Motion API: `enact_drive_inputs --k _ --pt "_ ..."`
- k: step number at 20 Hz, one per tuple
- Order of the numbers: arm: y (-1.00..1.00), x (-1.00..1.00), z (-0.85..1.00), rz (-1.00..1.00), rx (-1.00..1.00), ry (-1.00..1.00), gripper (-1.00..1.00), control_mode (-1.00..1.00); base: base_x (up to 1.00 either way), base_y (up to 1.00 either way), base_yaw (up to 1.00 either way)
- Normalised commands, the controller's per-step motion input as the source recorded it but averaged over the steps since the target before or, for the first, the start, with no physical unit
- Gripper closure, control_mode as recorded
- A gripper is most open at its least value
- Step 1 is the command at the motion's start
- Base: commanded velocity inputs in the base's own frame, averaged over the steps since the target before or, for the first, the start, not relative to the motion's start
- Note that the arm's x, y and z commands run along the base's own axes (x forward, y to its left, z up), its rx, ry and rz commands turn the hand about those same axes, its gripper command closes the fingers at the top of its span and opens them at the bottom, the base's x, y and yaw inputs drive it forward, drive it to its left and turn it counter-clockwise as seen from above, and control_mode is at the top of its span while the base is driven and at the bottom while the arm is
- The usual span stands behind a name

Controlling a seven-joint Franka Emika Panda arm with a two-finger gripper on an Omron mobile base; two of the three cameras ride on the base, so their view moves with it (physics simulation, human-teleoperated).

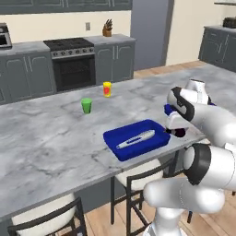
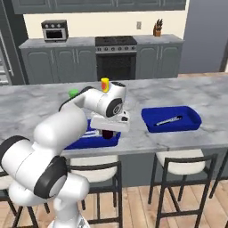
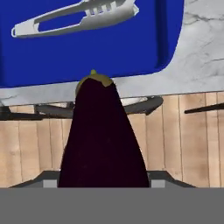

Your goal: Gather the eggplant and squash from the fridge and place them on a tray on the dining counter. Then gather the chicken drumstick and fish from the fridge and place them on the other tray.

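My gripper (image 3: 103, 179) is shut on a dark purple eggplant (image 3: 103, 135), whose greenish cap points at the near rim of a blue tray (image 3: 87, 48) holding white tongs (image 3: 74, 18). The eggplant hangs over the front edge of the marble dining counter (image 1: 50, 143), just right of that tray (image 1: 115, 150), in my gripper (image 1: 177, 131). From the right, the gripper (image 2: 107, 132) and eggplant (image 2: 107, 133) sit at the near tray's (image 2: 80, 143) right end. The other tray (image 2: 193, 120), also with tongs, lies further right. Squash, chicken drumstick and fish are out of view.
A green cup (image 1: 86, 105) and a yellow cup (image 1: 107, 89) stand further back on the counter. Stools (image 2: 187, 167) sit under its front edge, above a wooden floor. A stove (image 1: 71, 60) and grey cabinets line the back wall.
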Motion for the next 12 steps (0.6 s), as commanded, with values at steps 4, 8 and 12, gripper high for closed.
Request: enact_drive_inputs --k 4,8,12 --pt "0.00 0.00 0.00 0.00 0.00 0.00 1.00 1.00 0.37 -0.57 0.48" --pt "0.00 0.00 0.00 0.00 0.00 0.00 1.00 1.00 0.66 -0.51 0.32" --pt "0.00 0.00 0.00 0.00 0.00 0.00 1.00 1.00 0.43 -0.10 0.16"
